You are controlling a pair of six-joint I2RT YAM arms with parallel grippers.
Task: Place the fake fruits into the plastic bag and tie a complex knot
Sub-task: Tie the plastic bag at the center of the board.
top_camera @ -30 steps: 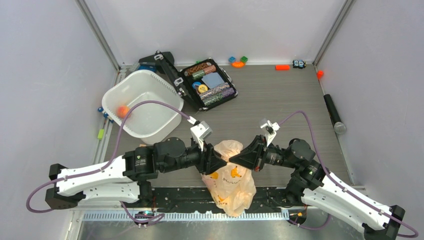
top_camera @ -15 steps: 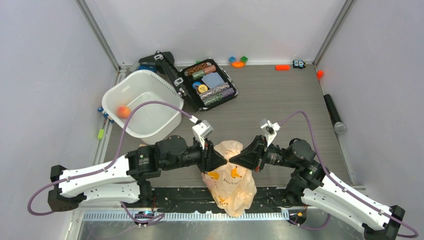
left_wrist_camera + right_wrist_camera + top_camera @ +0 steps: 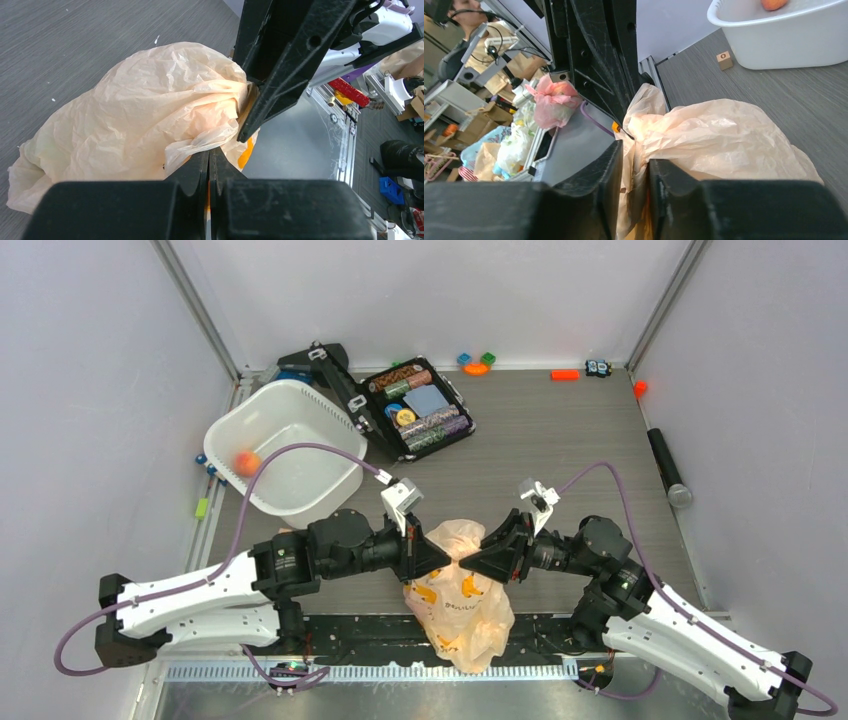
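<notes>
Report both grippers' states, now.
Left gripper: closed, pinching the plastic bag film at its tips.
Right gripper: jaws slightly apart, bag film bunched between them; whether it grips cannot be told.

The plastic bag point(image 3: 460, 600) lies nearer, right of the tub point(image 3: 300, 450).

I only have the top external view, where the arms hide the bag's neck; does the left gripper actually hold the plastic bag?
Observer: It seems so. In the left wrist view the left gripper is shut, with a thin fold of the plastic bag pinched at its tips.
Operator: Thank you. And the right one?
Observer: Its own wrist view shows the right gripper with jaws slightly apart around a bunched strand of bag. Whether that strand is clamped, I cannot tell.
</notes>
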